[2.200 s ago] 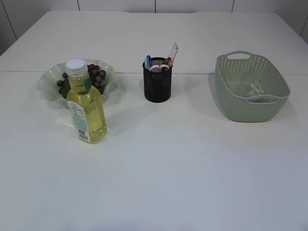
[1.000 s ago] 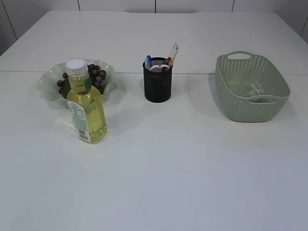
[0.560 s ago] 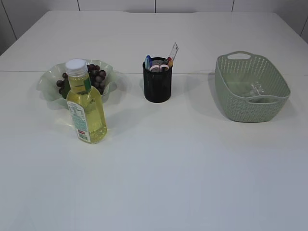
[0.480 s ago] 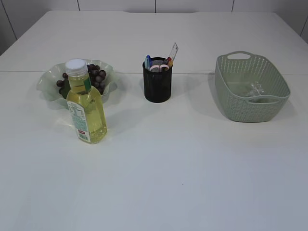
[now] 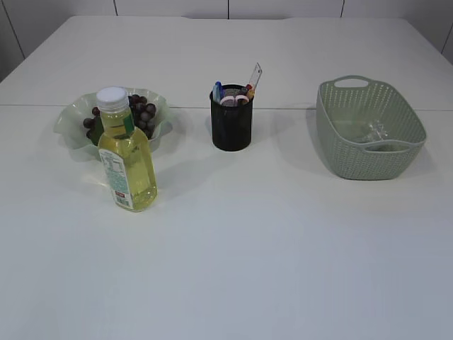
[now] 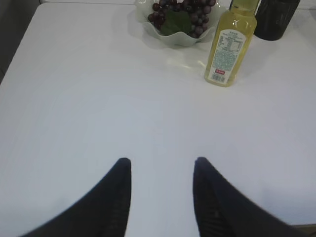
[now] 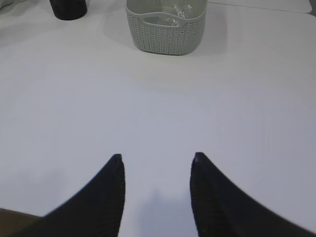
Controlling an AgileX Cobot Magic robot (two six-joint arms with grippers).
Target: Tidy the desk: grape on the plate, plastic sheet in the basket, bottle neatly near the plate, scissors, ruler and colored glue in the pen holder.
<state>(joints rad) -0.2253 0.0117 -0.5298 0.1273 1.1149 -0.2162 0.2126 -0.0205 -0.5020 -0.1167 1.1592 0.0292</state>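
Exterior view shows every item placed: grapes (image 5: 139, 108) on plate (image 5: 71, 120) far left; bottle (image 5: 127, 161) just near it; sheet (image 5: 373, 132) in basket (image 5: 371, 129) right; holder (image 5: 231, 120) filled; left gripper (image 6: 160, 167) and right gripper (image 7: 155, 162) spread open, empty, well back; likely finished, nothing left but resting.

Light is bright, even and diffuse on the white tabletop (image 5: 233, 241), giving soft grey shadows. In the exterior view the oil bottle (image 5: 127, 157), the mesh pen holder (image 5: 231, 126) and the woven basket (image 5: 370, 127) each cast a faint shadow that spreads over the tabletop. The bottle's liquid glows yellow. That view is sharp. In both wrist views the dark fingers of the left gripper (image 6: 160, 165) and right gripper (image 7: 155, 160) are blurred, and the tabletop looks washed out, nearly featureless.
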